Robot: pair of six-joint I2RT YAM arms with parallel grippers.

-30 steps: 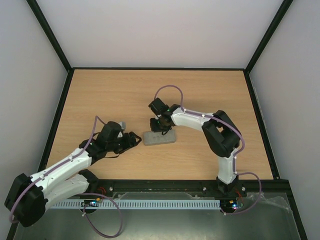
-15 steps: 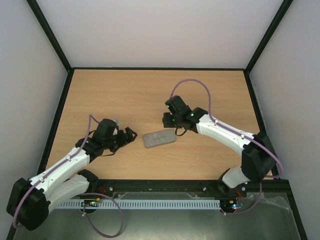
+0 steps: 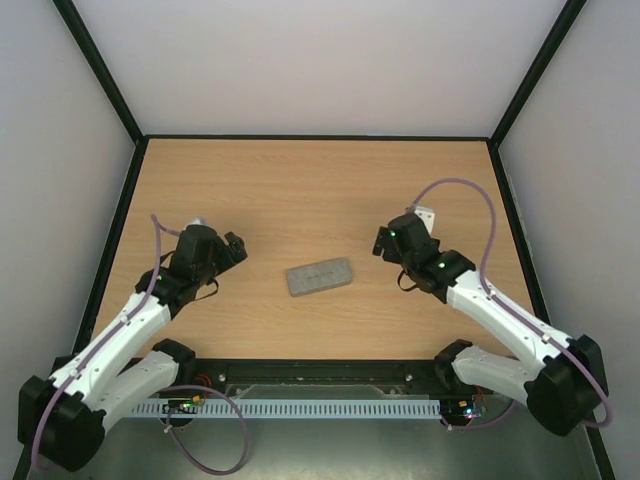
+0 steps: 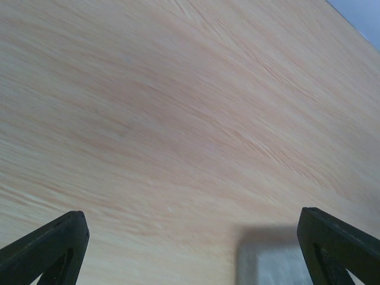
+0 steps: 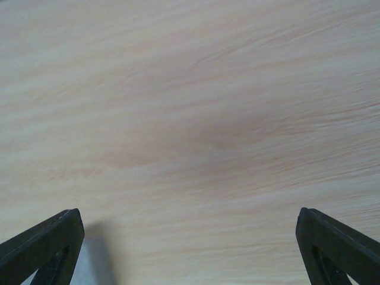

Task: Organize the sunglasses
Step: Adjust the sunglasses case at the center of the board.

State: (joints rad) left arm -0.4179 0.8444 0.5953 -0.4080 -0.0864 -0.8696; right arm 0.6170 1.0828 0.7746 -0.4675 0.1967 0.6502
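— Where are the sunglasses?
— I can't tell; no view shows them. What does show is a closed grey case (image 3: 319,277) lying near the middle of the wooden table (image 3: 300,180), between the two arms, with its right end angled a little farther away.
— And the grippers?
— The left gripper (image 3: 233,248) is left of the case, well apart from it, with its fingers (image 4: 53,243) spread wide and nothing between them. The right gripper (image 3: 384,242) is right of the case, also apart, and its fingers (image 5: 332,237) are splayed and empty too.
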